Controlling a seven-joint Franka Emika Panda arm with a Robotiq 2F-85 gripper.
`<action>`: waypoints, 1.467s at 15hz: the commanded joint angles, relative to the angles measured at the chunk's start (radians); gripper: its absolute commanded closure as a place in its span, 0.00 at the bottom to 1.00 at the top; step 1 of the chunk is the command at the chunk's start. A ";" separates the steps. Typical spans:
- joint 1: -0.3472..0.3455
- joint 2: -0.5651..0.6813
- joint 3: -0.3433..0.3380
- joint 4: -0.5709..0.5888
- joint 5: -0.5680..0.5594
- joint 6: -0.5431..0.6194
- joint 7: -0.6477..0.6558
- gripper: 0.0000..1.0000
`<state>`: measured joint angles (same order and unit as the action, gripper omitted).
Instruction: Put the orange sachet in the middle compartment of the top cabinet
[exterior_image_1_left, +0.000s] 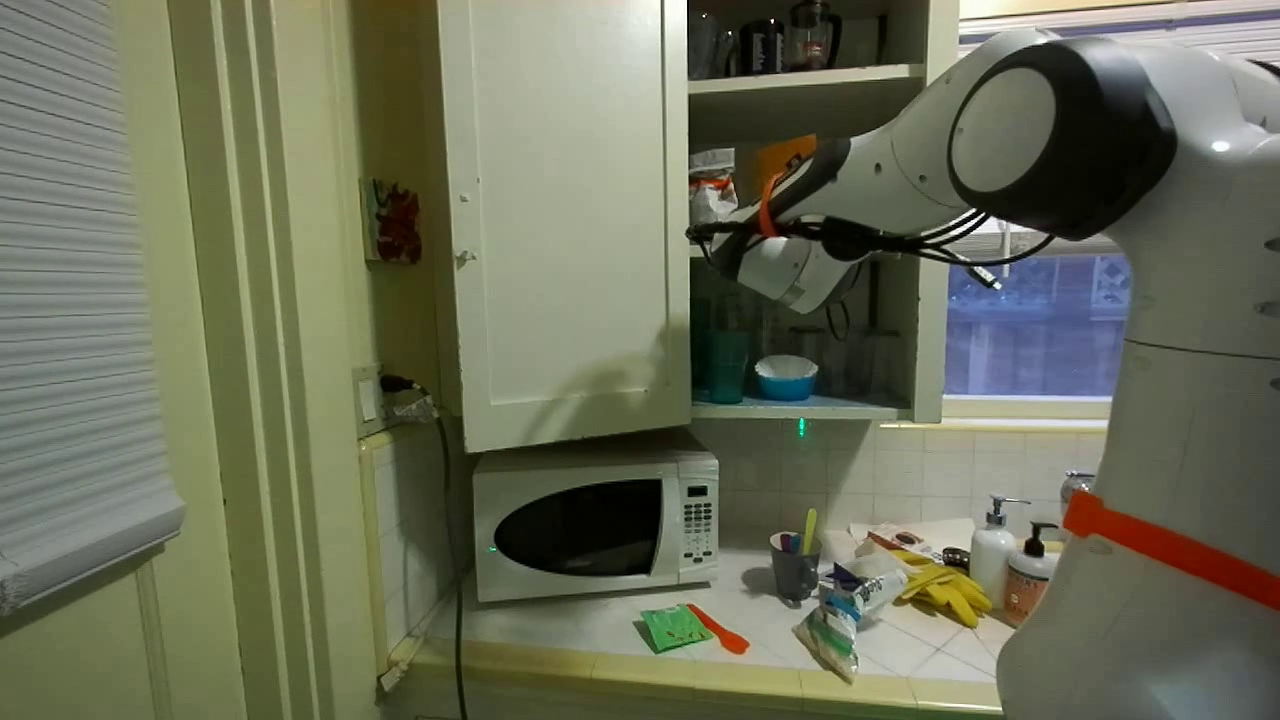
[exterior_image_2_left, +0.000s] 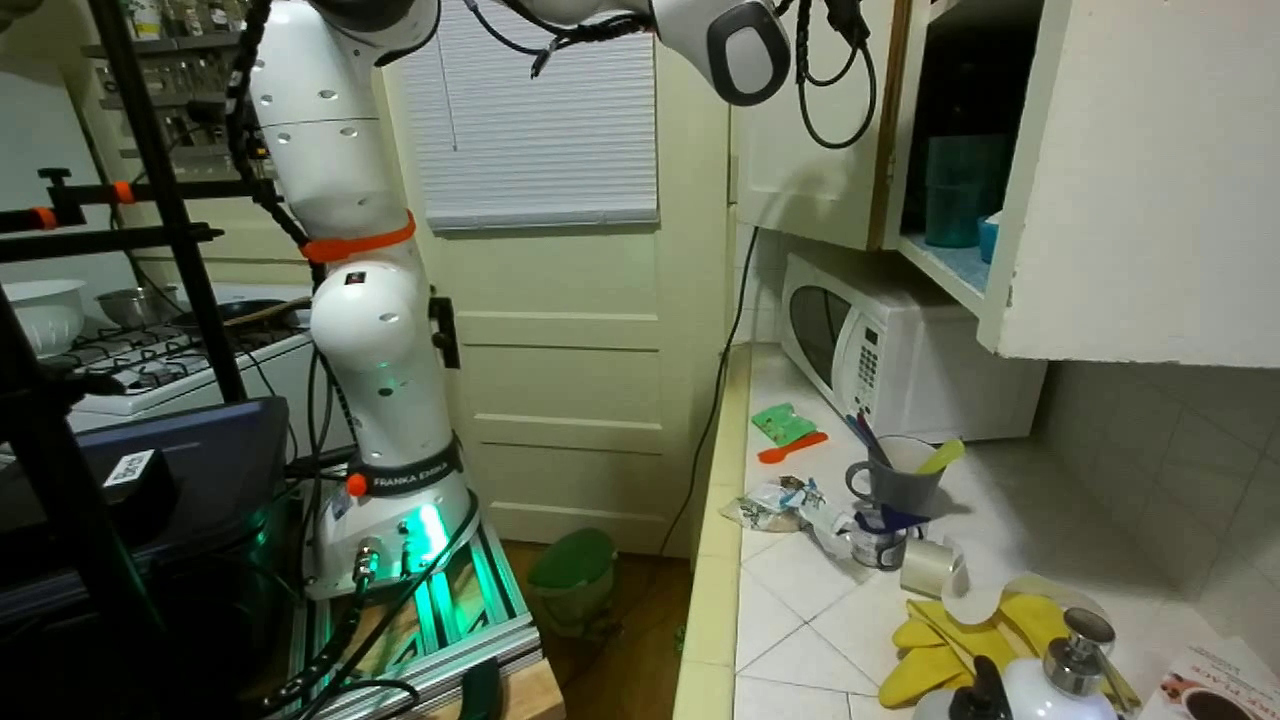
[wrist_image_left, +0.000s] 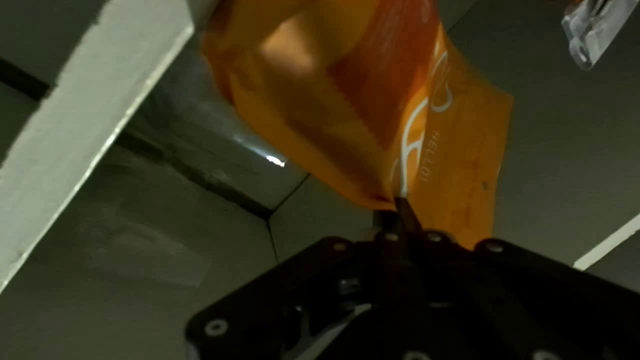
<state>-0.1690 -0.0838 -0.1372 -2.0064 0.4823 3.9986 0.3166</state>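
Orange film, creased and lettered in white, is filling the upper middle of the wrist view: the orange sachet (wrist_image_left: 320, 95) is spreading from 11 to 2 o'clock of the gripper (wrist_image_left: 397, 211). Its dark fingers (wrist_image_left: 411, 220) are standing almost fully together, pinching the near edge of the sachet between their tips. A pale board (wrist_image_left: 130, 65) is crossing at 10 o'clock; a clear packet (wrist_image_left: 595, 32) is showing between 1 and 2 o'clock. In an exterior view, the sachet is appearing just above the arm (exterior_image_1_left: 905, 170), partly hidden by it, level with the middle compartment (exterior_image_1_left: 760, 122) of the top cabinet (exterior_image_1_left: 928, 340); how deep it is reaching cannot be told. Toward the sachet's 8 o'clock a white packet (exterior_image_1_left: 712, 203) is standing; at 6 o'clock, one level below, a blue bowl (exterior_image_1_left: 785, 382) is sitting.
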 joint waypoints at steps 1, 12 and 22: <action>0.008 0.061 -0.019 0.073 -0.059 -0.024 0.055 1.00; -0.012 0.140 -0.021 0.154 -0.130 -0.123 0.064 1.00; 0.014 -0.097 -0.008 -0.058 -0.162 -0.046 0.030 0.21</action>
<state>-0.1734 -0.0328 -0.1492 -1.9117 0.3406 3.9154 0.3468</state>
